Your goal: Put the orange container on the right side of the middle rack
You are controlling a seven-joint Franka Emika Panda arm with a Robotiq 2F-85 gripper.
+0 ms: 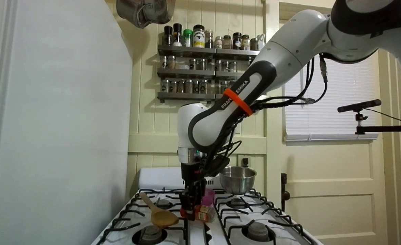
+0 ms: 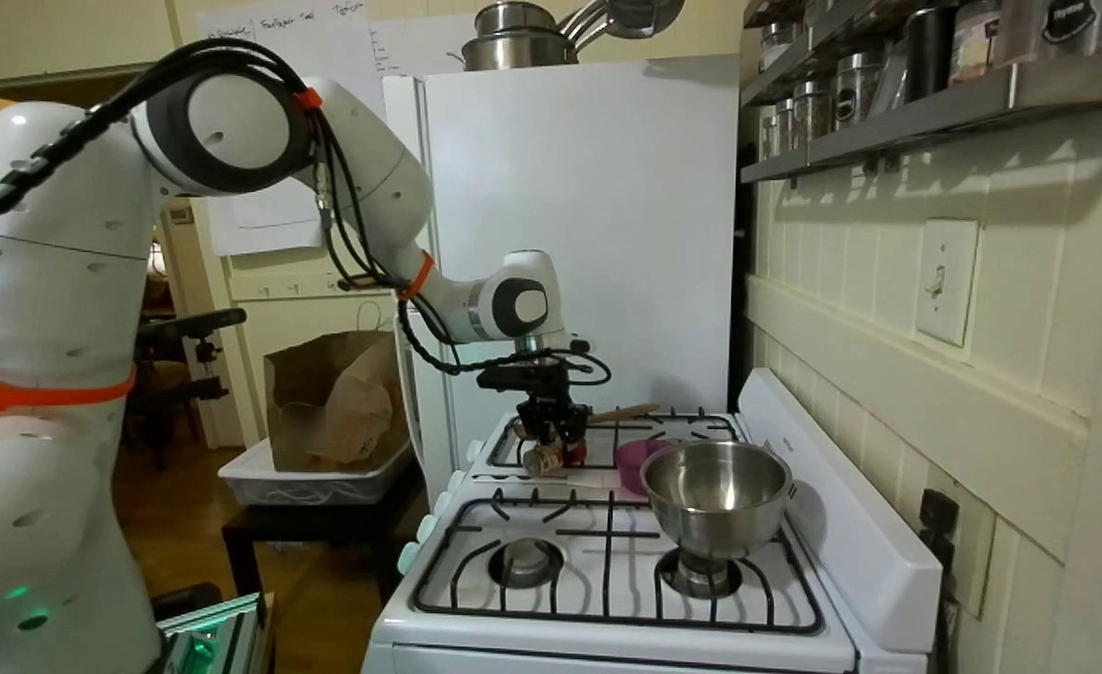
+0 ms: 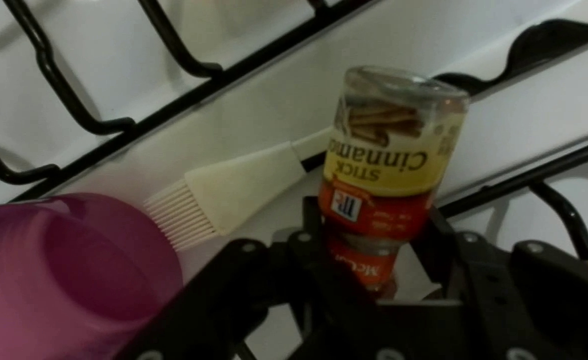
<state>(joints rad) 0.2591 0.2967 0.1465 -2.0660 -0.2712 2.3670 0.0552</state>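
The orange container (image 3: 381, 192) is a small glass jar with a red and yellow cinnamon stick label and a red cap. It lies roughly sideways between the fingers of my gripper (image 3: 373, 225), which press on both its sides near the cap end. In both exterior views the jar (image 1: 203, 214) (image 2: 543, 459) is low over the stove's middle strip; I cannot tell whether it touches the surface. My gripper (image 1: 190, 211) points down. The middle rack (image 1: 186, 73) is a dark ledge with small jars on the back wall. Its right part (image 1: 229, 75) is partly hidden by the arm.
A pink cup (image 3: 74, 285) and a white brush (image 3: 246, 187) are beside the jar. A wooden spoon (image 1: 163, 217) lies on the left grates. A steel bowl (image 2: 719, 505) stands on the rear burner. A pan (image 1: 145, 12) hangs overhead. The fridge (image 1: 71, 112) borders the stove.
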